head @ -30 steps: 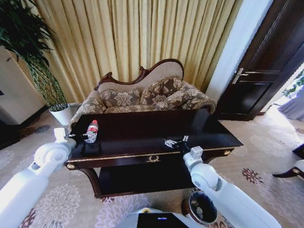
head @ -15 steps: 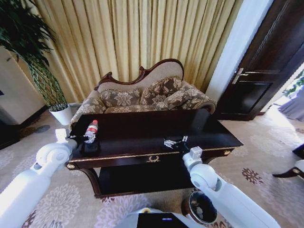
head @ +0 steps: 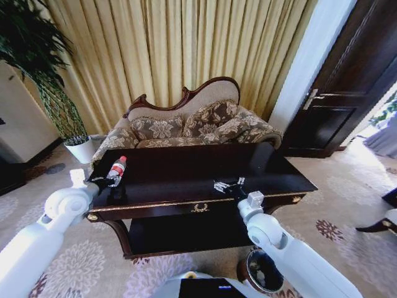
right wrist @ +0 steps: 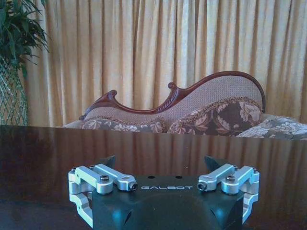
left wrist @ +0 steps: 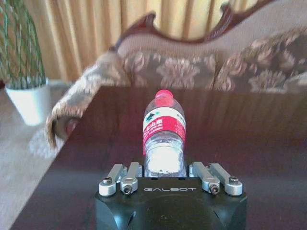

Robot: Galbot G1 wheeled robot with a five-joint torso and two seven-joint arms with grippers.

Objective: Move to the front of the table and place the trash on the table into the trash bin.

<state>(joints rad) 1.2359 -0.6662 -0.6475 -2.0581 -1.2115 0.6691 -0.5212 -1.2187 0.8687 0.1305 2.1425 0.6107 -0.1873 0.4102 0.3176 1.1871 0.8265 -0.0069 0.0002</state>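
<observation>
Over the left end of the counter (head: pixel 186 171) my left pincer (head: pixel 107 180) was clenched on the water bottle (head: pixel 115 171), which I saw tilted and still on the dark top. From the left wrist camera the bottle (left wrist: pixel 164 136) stood between the fingers (left wrist: pixel 125 176), red cap pointing away toward the sofa (left wrist: pixel 201 67). My right pincer (head: pixel 228 185) hovered low over the front edge near the middle of the counter, released, its fingers (right wrist: pixel 103 179) spread wide with nothing between them. Down on the carpet by my right arm sat the trash bin (head: pixel 263 271), below the counter's front right corner. A potted plant (head: pixel 79 148) stood off to the left beside the sofa.
</observation>
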